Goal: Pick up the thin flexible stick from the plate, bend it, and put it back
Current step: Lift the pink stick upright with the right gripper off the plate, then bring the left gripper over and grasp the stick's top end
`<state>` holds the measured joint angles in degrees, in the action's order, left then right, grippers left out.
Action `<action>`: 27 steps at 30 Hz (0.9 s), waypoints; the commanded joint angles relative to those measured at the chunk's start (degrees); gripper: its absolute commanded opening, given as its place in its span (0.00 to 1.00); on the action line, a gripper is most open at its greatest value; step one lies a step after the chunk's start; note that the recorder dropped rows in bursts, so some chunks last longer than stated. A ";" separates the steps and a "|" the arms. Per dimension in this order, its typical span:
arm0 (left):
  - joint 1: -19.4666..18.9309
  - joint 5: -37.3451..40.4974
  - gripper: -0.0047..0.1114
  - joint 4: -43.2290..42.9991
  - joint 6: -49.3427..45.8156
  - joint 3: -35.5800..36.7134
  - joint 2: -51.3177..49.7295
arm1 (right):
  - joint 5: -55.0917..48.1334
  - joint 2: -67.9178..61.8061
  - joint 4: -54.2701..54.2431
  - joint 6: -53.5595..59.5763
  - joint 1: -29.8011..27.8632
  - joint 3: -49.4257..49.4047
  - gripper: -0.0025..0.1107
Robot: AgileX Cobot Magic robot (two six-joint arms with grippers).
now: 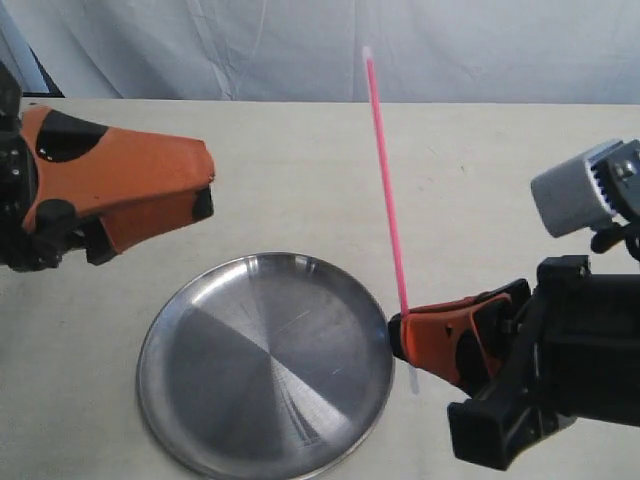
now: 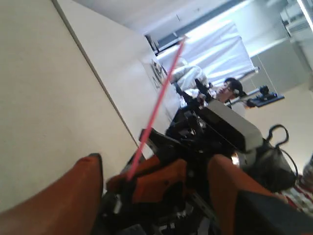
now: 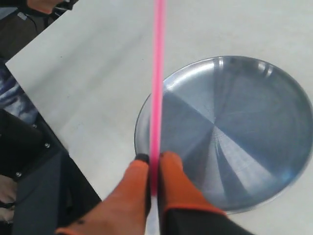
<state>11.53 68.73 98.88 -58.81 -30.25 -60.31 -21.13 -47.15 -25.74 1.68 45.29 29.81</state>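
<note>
**Stick held upright by one end, not yet bent**

On the left, the left fingers [image 1: 203, 186] hover above the pale surface [image 1: 300, 170], well apart from everything else. The left wrist view shows them spread wide with nothing between them.

In the middle, the stainless-steel plate [image 1: 160, 345] lies bare on the surface.

Just beside the plate's right rim stands the pink stick [image 1: 388, 190]. It is off the plate and in the air, nearly upright, with its top leaning slightly to the left. It is very thin, straight along its whole visible length, and bright pink with a pale tip at each end. The lower pale end pokes out just under the grasp.

On the right, the right fingers [image 1: 405, 328] are closed tight on the stick close to its lower end. In the right wrist view the two orange pads meet around it.

The risks, as I judge them:

- **Weak hold:** one pinch near the end leaves almost the whole length free. A knock could swing the stick in the pads or let it slide out.
- **Missed grasp:** the rod is so thin that the left fingers could close beside it instead of on it, or push it aside.
- **Bending:** if bent hard, it may spring loose from either grasp, or kink sharply.
</note>
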 commanded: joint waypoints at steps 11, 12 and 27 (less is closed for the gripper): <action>24.08 -25.87 0.57 -1.39 -4.67 -9.44 -3.95 | 2.49 -3.08 -5.38 3.45 2.13 -0.33 0.01; 24.55 -26.02 0.57 -0.39 -4.67 -9.44 -4.72 | 2.50 -3.08 -5.87 3.77 2.13 -0.33 0.01; 26.29 -26.21 0.26 1.06 -6.89 -16.78 -13.84 | -0.54 -3.08 -10.59 10.38 2.13 -0.33 0.01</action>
<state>37.50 40.94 98.96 -64.77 -45.27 -73.75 -21.51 -50.09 -36.39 11.32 47.19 29.47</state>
